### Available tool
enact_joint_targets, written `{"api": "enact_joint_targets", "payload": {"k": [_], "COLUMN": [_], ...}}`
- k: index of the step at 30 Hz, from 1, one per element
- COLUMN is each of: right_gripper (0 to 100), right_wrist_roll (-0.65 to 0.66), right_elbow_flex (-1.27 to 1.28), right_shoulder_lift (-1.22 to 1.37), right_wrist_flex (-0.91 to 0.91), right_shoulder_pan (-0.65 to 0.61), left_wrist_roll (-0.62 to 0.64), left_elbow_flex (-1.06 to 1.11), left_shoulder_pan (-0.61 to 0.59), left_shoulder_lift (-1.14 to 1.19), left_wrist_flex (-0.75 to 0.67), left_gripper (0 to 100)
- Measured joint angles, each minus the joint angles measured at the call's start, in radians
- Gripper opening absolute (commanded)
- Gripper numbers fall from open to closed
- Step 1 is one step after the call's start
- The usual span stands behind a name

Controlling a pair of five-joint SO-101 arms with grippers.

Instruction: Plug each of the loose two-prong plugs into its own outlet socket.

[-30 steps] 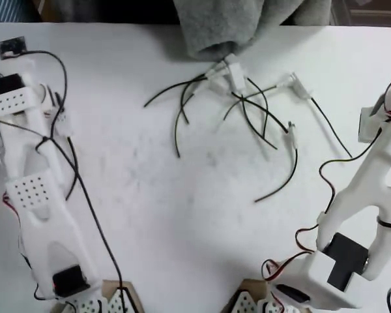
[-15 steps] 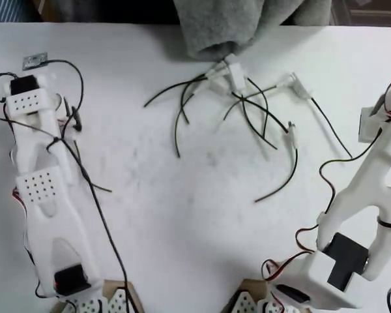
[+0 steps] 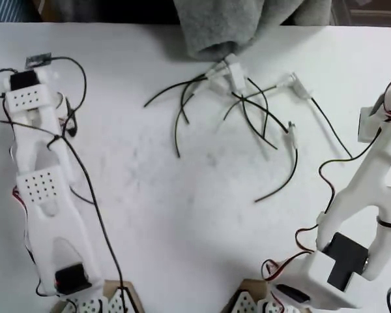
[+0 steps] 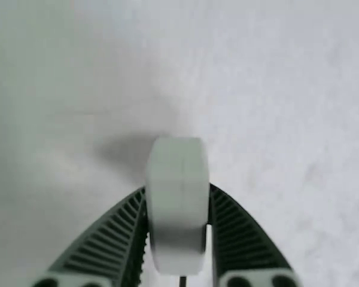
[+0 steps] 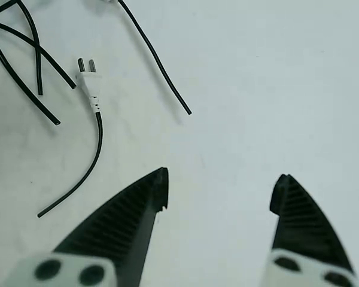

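Left gripper (image 4: pixel 176 192): its jaws are clenching a white rounded piece (image 4: pixel 176 164) from both sides. I am not able to tell whether this piece is a plug or a socket. I am holding it close over the white table (image 3: pixel 182 228), and its shadow is falling beside it. A thin dark lead is running back from it between the jaws. My left arm (image 3: pixel 42 189) is stretching along the table's left side.

Right gripper (image 5: pixel 221 178): its jaws are standing wide apart and grasping nothing, hovering over bare table. A two-prong plug (image 5: pixel 88 81) is lying flat ahead of them, well apart, prongs pointing away from the gripper. Its black cord (image 5: pixel 91 158) is curving back toward me. A tangle of plugs and cords (image 3: pixel 228 78) is lying near a grey cloth (image 3: pixel 221 26) at the far edge.
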Motion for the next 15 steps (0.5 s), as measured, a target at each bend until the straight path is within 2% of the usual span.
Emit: {"api": "enact_joint_targets", "payload": {"k": [5, 15], "right_gripper": [27.0, 27.1], "right_wrist_roll": [0.000, 0.000], "right_elbow_flex": [0.000, 0.000], "right_shoulder_lift": [0.000, 0.000], "right_wrist_flex": [0.000, 0.000], "right_shoulder_pan": [0.002, 0.032], "left_wrist_roll": [-0.068, -0.092], "left_elbow_flex": [0.092, 0.543], "left_shoulder_pan": [-0.009, 0.011], "left_shoulder_lift": [-0.130, -0.589], "left_wrist_flex": [0.018, 0.018], "left_gripper": [2, 2]}}
